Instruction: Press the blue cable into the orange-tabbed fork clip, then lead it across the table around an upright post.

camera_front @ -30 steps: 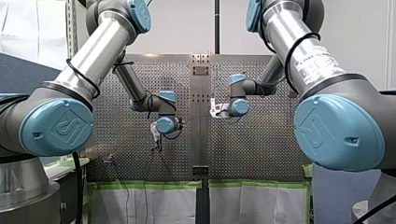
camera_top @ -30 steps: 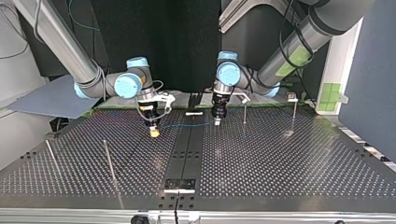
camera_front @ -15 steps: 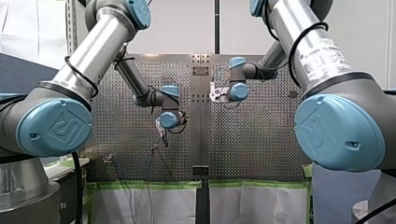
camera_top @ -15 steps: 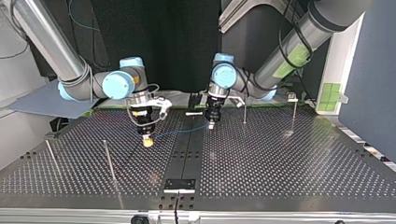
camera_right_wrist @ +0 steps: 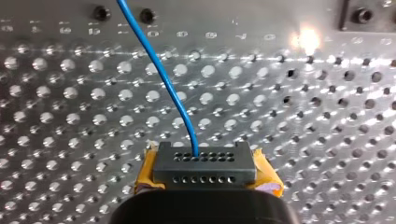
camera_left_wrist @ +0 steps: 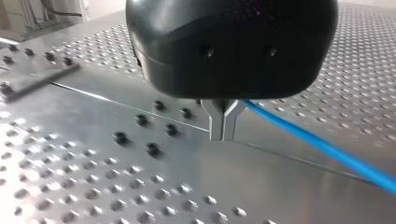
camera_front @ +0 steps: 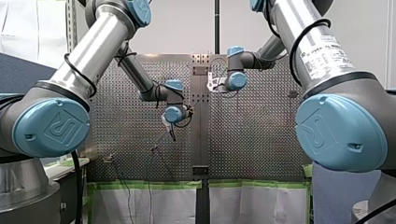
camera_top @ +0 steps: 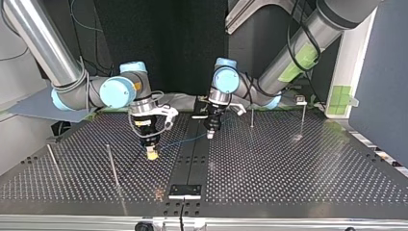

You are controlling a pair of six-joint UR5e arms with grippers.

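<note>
The right gripper (camera_top: 152,154) holds the connector block at the end of the blue cable, and the left gripper (camera_top: 210,134), at its two o'clock in the top view, is clamped narrow on the cable (camera_top: 182,140), which is strung between them above the table (camera_top: 288,168). Judged early: the cable is not seated in any clip, and no post (camera_top: 111,166) is rounded yet.

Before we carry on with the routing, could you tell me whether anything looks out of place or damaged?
Nothing stands out. The thin blue cable runs smoothly above the perforated metal table between the shut jaws of my left gripper and the connector block in my right gripper.
</note>
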